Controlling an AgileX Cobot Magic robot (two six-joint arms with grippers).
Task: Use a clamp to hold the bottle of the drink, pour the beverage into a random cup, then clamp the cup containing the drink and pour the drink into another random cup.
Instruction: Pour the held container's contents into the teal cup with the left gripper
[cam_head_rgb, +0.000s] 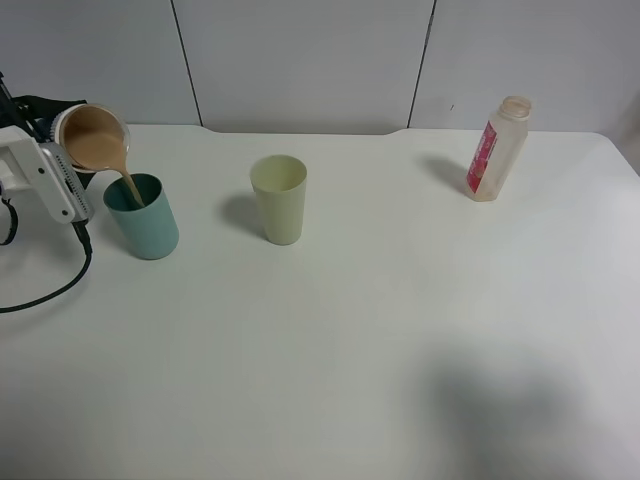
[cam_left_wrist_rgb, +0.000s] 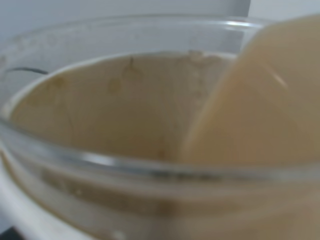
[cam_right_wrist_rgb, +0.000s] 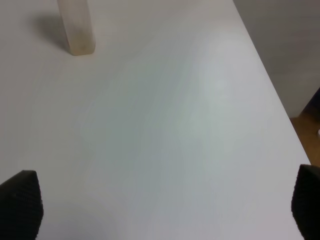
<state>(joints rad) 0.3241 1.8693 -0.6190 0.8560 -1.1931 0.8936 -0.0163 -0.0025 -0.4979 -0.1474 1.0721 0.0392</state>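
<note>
Left gripper (cam_head_rgb: 50, 165), clenched on the tilted cup (cam_head_rgb: 95, 137) at far left, streams drink (cam_head_rgb: 131, 187) into the teal cup (cam_head_rgb: 142, 216) beneath; the cup, light, smooth, likely slippery, is best held mid-wall; right gripper (cam_right_wrist_rgb: 165, 210) spread, empty.

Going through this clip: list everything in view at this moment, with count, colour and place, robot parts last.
table: one, white, under everything.
teal cup: one, teal-green, upright at far left, catching the stream.
pale yellow-green cup: one, upright, left of centre, standing apart.
bottle: one, translucent with pink-red label, uncapped, upright at back right.
tilted cup: one, clear rim, held above the teal cup.
beverage: light brown, pouring from the tilted cup into the teal cup.
left gripper: one, white body, black jaws, black cable, shut on the tilted cup.
right gripper: one, dark fingertips, open above bare table.
</note>
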